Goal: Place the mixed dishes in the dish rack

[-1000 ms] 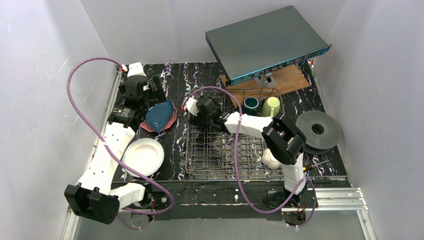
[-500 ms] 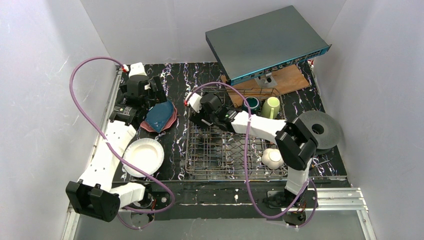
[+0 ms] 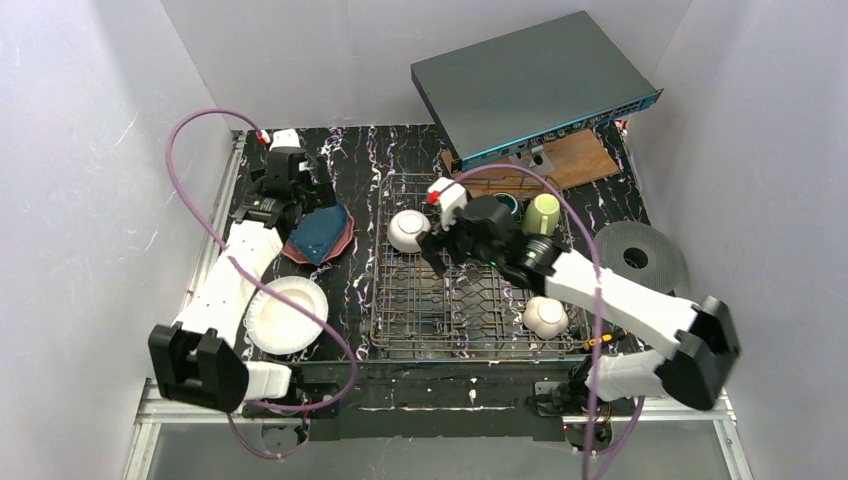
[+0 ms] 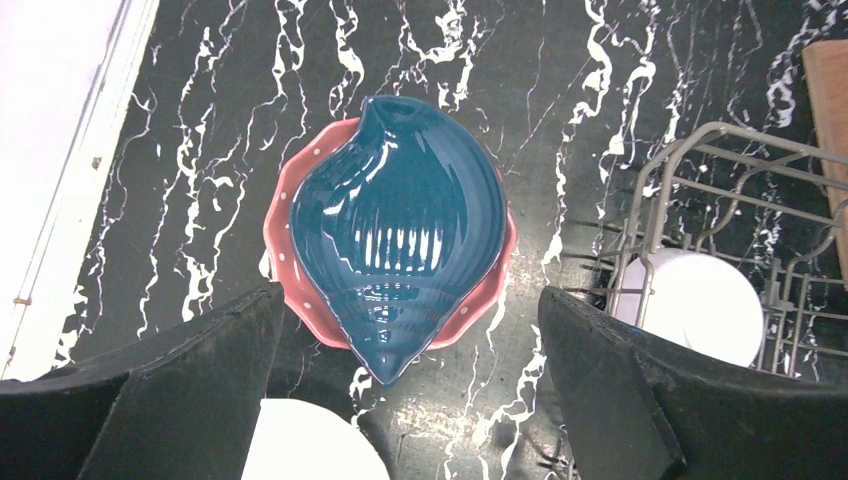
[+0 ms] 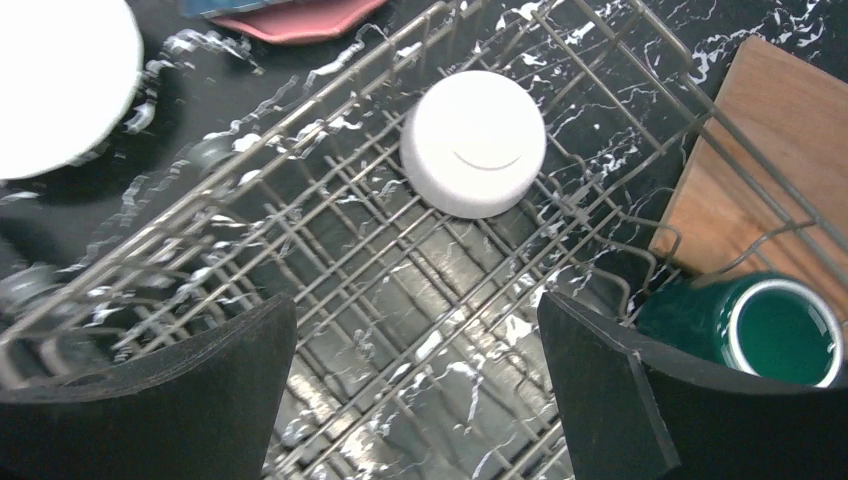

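Observation:
The grey wire dish rack (image 3: 470, 300) sits mid-table. A white bowl (image 3: 408, 230) (image 5: 475, 140) lies upside down in its far left corner, and another white bowl (image 3: 546, 317) rests near its right front. A dark teal mug (image 5: 775, 325) and a light green mug (image 3: 541, 213) stand at the rack's far right. My right gripper (image 3: 443, 252) (image 5: 415, 390) hovers open over the rack, just right of the upturned bowl, holding nothing. A dark blue plate (image 4: 395, 230) lies on the pink dotted plate (image 4: 290, 290) left of the rack. My left gripper (image 3: 272, 205) (image 4: 410, 400) hangs open above them. The cream plate (image 3: 285, 313) lies nearer.
A flat grey box with a blue edge (image 3: 535, 85) leans over a wooden board (image 3: 565, 160) at the back right. A black disc with a centre hole (image 3: 638, 258) lies right of the rack. White walls close in on both sides.
My right gripper has pulled back to the right from the rack's far left corner, and the white bowl now shows there alone. The left arm moved slightly down.

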Robot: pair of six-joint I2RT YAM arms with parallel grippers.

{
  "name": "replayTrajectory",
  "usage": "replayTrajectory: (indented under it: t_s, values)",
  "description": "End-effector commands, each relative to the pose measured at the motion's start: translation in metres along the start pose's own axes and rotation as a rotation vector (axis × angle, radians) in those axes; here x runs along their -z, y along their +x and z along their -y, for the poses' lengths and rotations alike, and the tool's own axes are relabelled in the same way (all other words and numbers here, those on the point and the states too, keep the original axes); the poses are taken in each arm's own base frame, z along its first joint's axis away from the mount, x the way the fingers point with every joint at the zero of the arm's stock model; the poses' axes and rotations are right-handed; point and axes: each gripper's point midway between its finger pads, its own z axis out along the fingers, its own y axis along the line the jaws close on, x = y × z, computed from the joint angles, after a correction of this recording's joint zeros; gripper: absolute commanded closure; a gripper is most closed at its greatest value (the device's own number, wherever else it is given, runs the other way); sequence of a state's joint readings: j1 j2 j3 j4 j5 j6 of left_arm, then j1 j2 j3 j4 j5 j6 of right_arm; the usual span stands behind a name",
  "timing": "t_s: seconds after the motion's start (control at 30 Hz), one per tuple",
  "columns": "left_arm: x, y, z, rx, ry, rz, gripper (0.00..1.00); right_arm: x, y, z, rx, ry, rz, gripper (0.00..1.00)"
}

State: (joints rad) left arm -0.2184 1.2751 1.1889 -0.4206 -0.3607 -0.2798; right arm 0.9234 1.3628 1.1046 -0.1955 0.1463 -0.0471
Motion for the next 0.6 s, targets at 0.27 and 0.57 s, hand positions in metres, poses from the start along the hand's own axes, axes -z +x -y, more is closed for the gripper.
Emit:
replayTrajectory:
  t_s: [0.27,0.57]
  values:
    - [-0.066,0.063,0.022,-0.062,0.103,-0.389,0.17,0.063,0.024,-0.019,-0.202,-0.080,0.047,0.02]
    - [-0.081,0.095,0.039,-0.094,0.187,-0.511,0.28,0.080,0.019,-0.017,-0.194,-0.083,0.090,0.02]
